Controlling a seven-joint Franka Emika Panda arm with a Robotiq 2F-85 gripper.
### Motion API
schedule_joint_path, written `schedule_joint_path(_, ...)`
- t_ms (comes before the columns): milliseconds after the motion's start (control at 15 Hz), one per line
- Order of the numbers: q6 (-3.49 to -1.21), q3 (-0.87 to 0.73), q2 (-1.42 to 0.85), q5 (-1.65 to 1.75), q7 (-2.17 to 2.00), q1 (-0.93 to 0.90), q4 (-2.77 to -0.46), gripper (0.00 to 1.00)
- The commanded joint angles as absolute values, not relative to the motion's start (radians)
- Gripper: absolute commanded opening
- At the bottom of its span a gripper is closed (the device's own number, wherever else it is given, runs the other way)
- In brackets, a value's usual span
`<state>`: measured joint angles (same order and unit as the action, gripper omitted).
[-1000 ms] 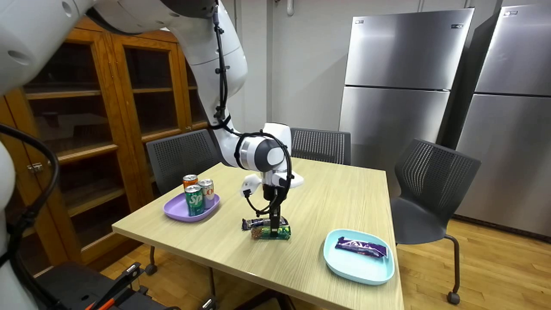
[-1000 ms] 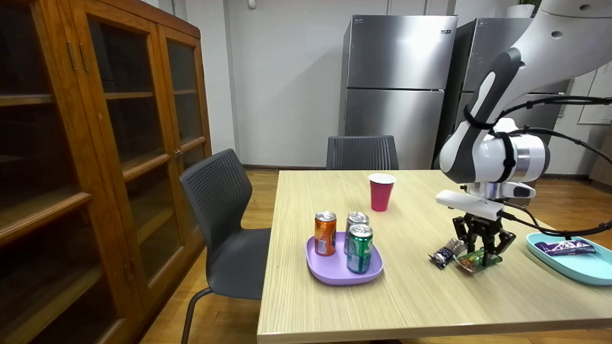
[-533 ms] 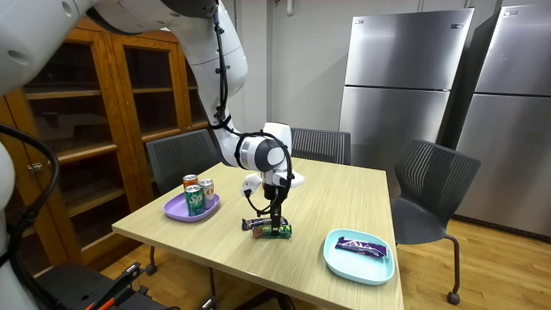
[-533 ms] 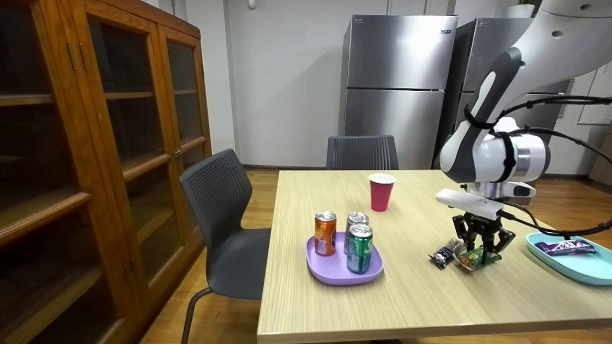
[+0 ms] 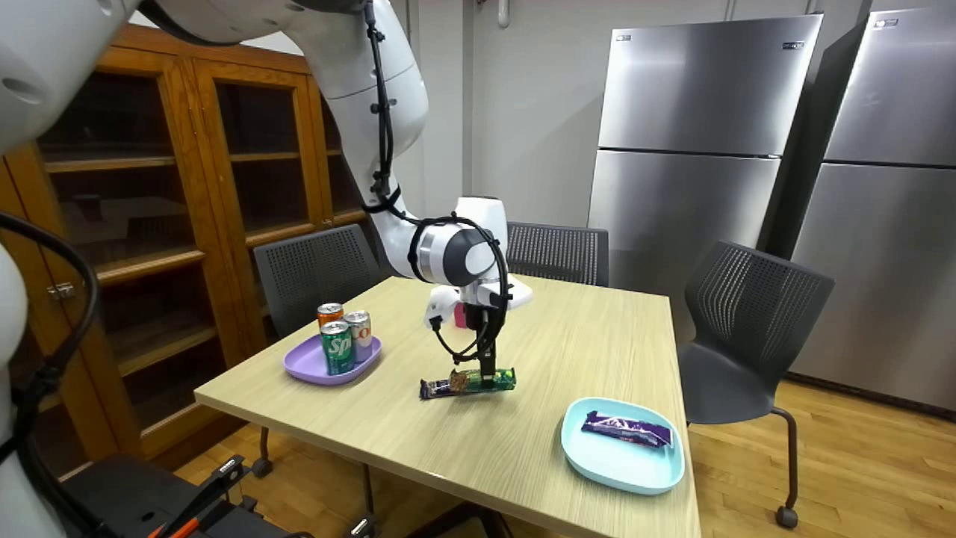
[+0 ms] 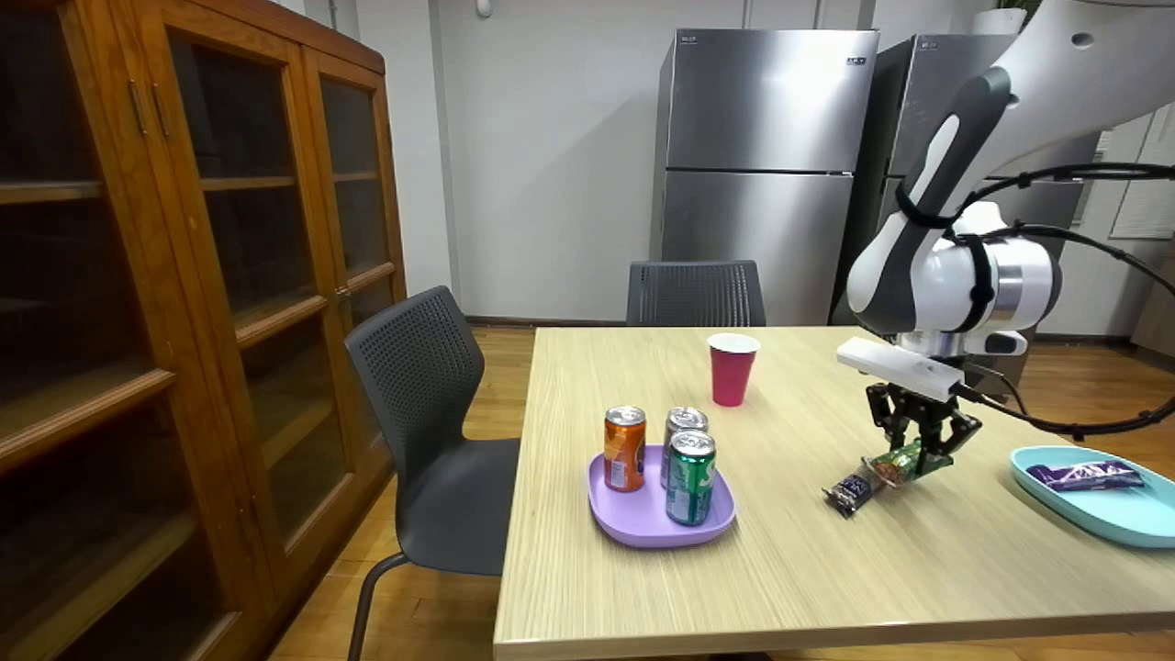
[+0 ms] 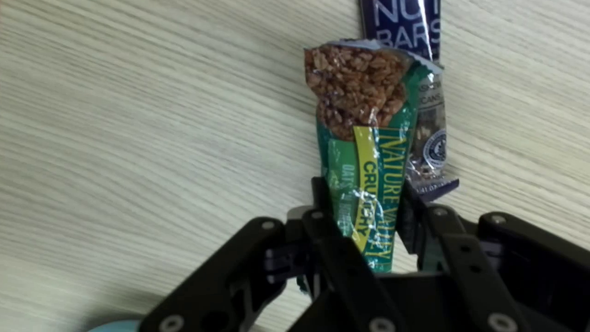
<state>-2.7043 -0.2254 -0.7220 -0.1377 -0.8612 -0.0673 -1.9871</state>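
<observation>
A: Granola bar [image 7: 368, 157]?
B: Just above the table [image 5: 582, 336], pinched in the gripper [image 7: 364, 203], jaws mostly drawn in. In wrist view, overlaps the nut bar [image 7: 429, 124].
A: Farther out?
B: Blue tray [image 5: 597, 463], wrapped bar [image 5: 627, 430] aboard; purple tray [image 6: 633, 525], three cans [image 6: 690, 487].

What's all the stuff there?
table: 1, pale, middle
plate: 1, blue, on table
tray: 1, purple, on table
wrapped bar: 1, purple, on plate
cans: 3, orange, green, silver, on tray
granola bar: 1, green, between fingers
nut bar: 1, purple, on table
cup: 1, pink, on table
chairs: 3, grey, around table
fridges: 2, silver, behind table
cabinet: 1, brown, beside table
plant pot: 1, white, far back
robot arm: 1, white, over table
fingers: 2, black, gripping granola bar
</observation>
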Motion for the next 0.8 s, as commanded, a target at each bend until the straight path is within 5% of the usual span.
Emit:
schedule_joint_path(0, -2.735, -0.256, -0.655, -0.132, -0.871, -0.086, -2.041, 0.12)
schedule_joint_path(733, -2.773, -0.385, -0.59, -0.124, -0.961, -0.095, -2.105, 0.12)
